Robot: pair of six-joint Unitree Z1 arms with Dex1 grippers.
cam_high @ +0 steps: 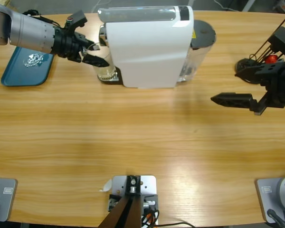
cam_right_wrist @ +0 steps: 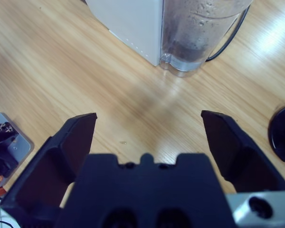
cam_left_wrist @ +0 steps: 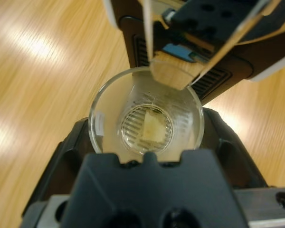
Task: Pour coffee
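Clear glass cup (cam_left_wrist: 146,121) sits between the left gripper's (cam_high: 92,53) jaws, under the white coffee machine (cam_high: 147,45) at the upper left. No coffee shows inside yet. The right gripper (cam_high: 230,99) waits wide open, holding nothing.

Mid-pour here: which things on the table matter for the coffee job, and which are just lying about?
In play:
clear glass cup in the left gripper
white coffee machine
its clear water tank

Lying about:
blue tray
black wire rack
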